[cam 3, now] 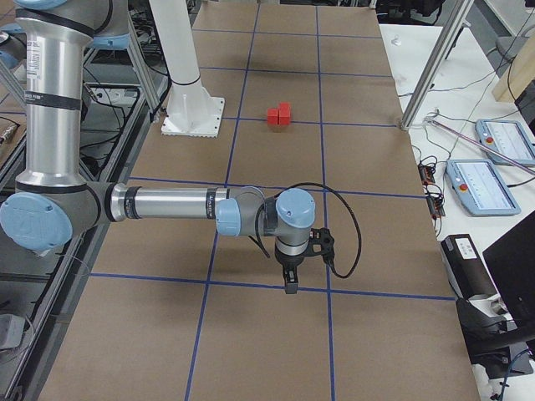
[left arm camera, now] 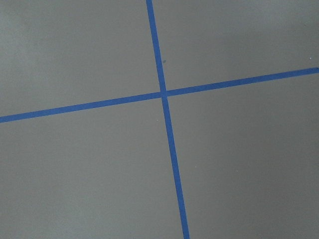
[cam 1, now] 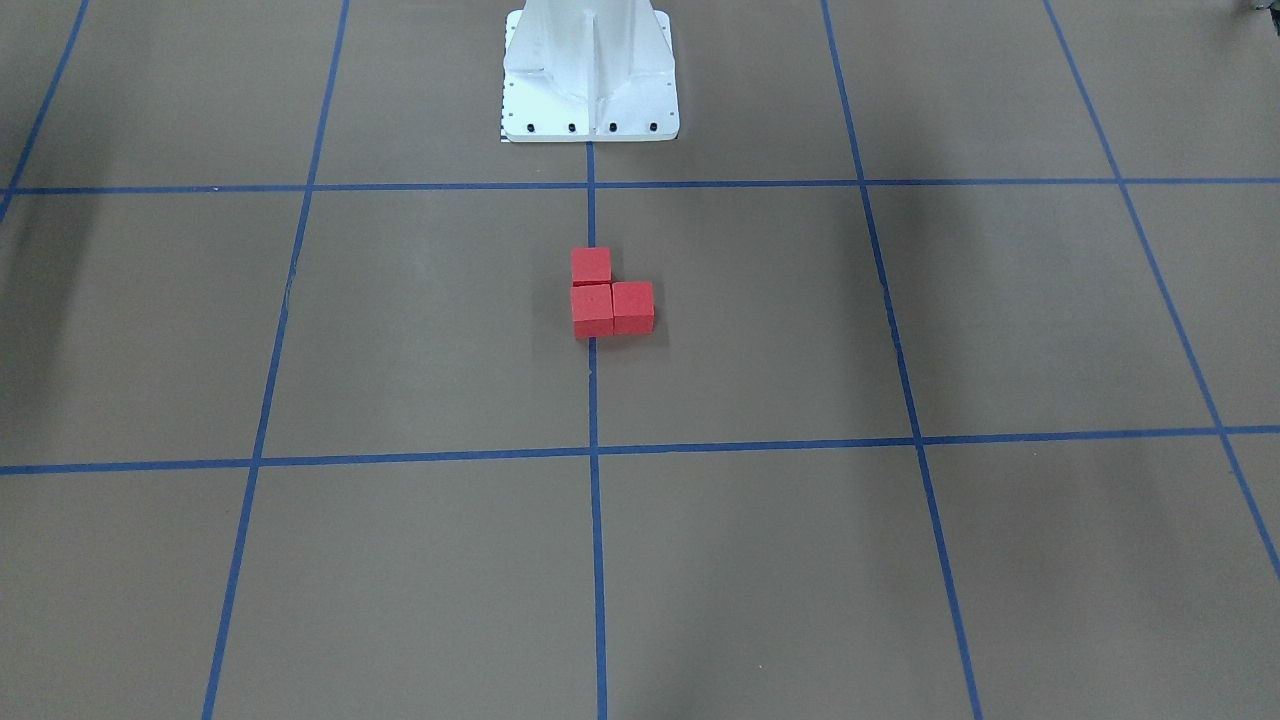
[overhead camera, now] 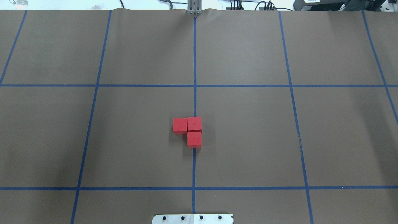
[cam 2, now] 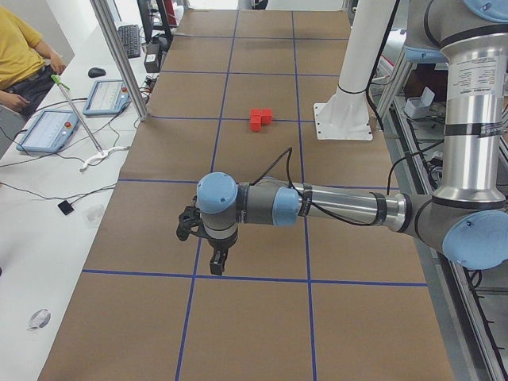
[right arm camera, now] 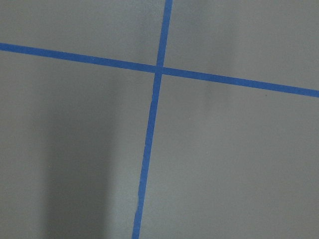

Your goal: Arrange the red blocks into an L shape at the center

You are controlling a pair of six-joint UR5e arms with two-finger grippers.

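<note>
Three red blocks touch one another in an L shape on the centre tape line: one (overhead camera: 180, 125) on the left, one (overhead camera: 194, 123) at the corner and one (overhead camera: 194, 138) nearer the robot. They also show in the front view (cam 1: 610, 297) and both side views (cam 2: 260, 119) (cam 3: 279, 115). My left gripper (cam 2: 214, 262) hangs over a tape crossing far from the blocks, and I cannot tell whether it is open or shut. My right gripper (cam 3: 290, 280) hangs likewise at the other end, and its state cannot be told either. Both wrist views show only brown paper and blue tape.
The white robot pedestal (cam 1: 590, 70) stands just behind the blocks. Blue tape lines (overhead camera: 194, 62) divide the brown table cover into squares. Control tablets (cam 2: 49, 129) (cam 3: 485, 184), cables and aluminium posts (cam 2: 119, 55) stand along the operators' edge, where a person in yellow (cam 2: 20, 55) sits.
</note>
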